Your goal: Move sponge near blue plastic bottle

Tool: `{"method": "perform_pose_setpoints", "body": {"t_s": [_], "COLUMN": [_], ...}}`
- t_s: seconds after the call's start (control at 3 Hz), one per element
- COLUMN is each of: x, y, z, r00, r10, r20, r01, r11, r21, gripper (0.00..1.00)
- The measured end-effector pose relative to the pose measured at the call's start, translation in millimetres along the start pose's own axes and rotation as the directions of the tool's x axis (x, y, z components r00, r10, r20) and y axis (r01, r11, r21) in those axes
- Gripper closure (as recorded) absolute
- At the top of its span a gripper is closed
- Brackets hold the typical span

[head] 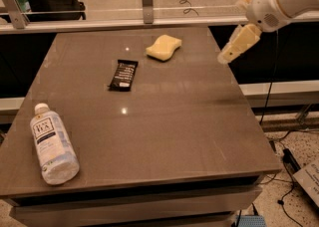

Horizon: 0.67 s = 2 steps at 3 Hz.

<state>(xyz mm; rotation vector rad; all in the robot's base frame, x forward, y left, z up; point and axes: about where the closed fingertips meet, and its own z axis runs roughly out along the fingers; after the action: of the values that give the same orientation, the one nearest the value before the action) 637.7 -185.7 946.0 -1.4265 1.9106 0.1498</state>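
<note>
One sponge (163,47) at table (174,136) far end, well left of gripper (224,58) above right edge; its state unclear.

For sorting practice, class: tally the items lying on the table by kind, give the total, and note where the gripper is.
Sponge: 1
Black snack bar: 1
Blue plastic bottle: 1
Total: 3
Gripper hovers by the table right edge, right of the sponge.
</note>
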Motion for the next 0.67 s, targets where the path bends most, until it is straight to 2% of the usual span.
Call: {"method": "perform_pose_setpoints", "body": {"t_s": [0.33, 0.67], "x": [-28.4, -51.6], "y": [-24.3, -30.1], "z": [33.4, 64.3], "r00": [0.995, 0.984], "r10": [0.047, 0.096], "r20": [0.092, 0.152], "r01": [-0.045, -0.088], "r11": [0.9987, 0.9944], "r21": [-0.025, -0.059], "gripper": [0.0, 0.0]}}
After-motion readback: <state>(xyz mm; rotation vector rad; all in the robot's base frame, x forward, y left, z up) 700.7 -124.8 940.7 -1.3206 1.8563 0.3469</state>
